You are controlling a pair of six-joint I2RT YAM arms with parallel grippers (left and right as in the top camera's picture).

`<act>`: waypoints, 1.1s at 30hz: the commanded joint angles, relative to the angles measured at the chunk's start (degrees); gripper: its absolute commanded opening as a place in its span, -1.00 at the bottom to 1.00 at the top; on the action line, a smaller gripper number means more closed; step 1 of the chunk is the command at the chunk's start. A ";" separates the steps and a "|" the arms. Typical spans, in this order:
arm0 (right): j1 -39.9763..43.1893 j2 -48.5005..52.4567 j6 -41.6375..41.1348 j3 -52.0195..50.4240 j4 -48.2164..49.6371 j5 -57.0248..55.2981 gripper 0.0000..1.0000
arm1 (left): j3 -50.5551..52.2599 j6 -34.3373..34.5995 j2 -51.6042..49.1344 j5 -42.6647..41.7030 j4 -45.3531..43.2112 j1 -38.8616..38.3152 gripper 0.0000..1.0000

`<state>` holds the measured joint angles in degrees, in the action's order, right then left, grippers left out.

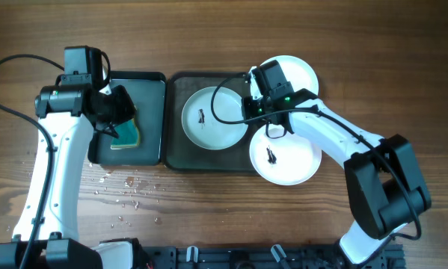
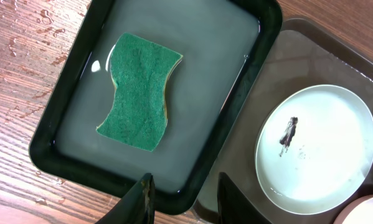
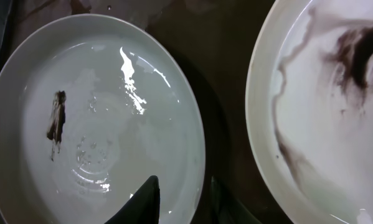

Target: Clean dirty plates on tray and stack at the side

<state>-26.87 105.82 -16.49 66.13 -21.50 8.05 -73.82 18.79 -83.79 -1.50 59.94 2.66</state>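
Three white plates show from overhead. One plate [image 1: 214,118] with a dark smudge lies in the dark grey tray [image 1: 176,153]. A second plate [image 1: 286,157] overlaps the tray's right rim, and a third plate [image 1: 295,73] sits behind the right arm. My right gripper [image 1: 248,104] [image 3: 183,186] is open and straddles the right rim of the smudged plate [image 3: 99,118]. One finger is over the plate, the other over the tray [image 3: 230,74]. A brown-smeared plate [image 3: 323,106] lies beside it. My left gripper [image 1: 123,112] [image 2: 183,193] is open and empty, above the sponge tray's rim.
A narrower black tray [image 1: 152,82] [image 2: 68,155] holds shallow water and a green sponge [image 1: 126,134] [image 2: 139,99]. The smudged plate [image 2: 317,146] lies right of it. Water drops [image 1: 126,187] dot the wooden table in front of the black tray.
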 commanded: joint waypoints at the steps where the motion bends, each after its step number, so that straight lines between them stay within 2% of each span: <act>1: -0.17 2.45 -1.84 -0.11 0.92 -1.64 -0.46 | 0.50 0.09 -0.50 0.76 -0.17 0.24 -0.42; 4: -0.17 3.54 -1.90 -0.11 1.36 -1.64 -0.46 | 0.50 0.07 -0.50 0.76 -0.17 0.24 -0.42; 13: -0.17 4.57 -3.10 -0.11 2.16 -1.66 -0.66 | 0.50 0.07 -0.50 0.79 -0.15 0.24 -0.42; 33: -0.17 4.68 -3.30 -1.92 4.13 -1.66 -0.66 | 0.50 0.07 -0.50 0.79 -0.15 0.24 -0.43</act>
<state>-26.87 109.10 -19.27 65.39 -17.85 7.40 -73.80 18.76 -83.79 -1.48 59.94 2.66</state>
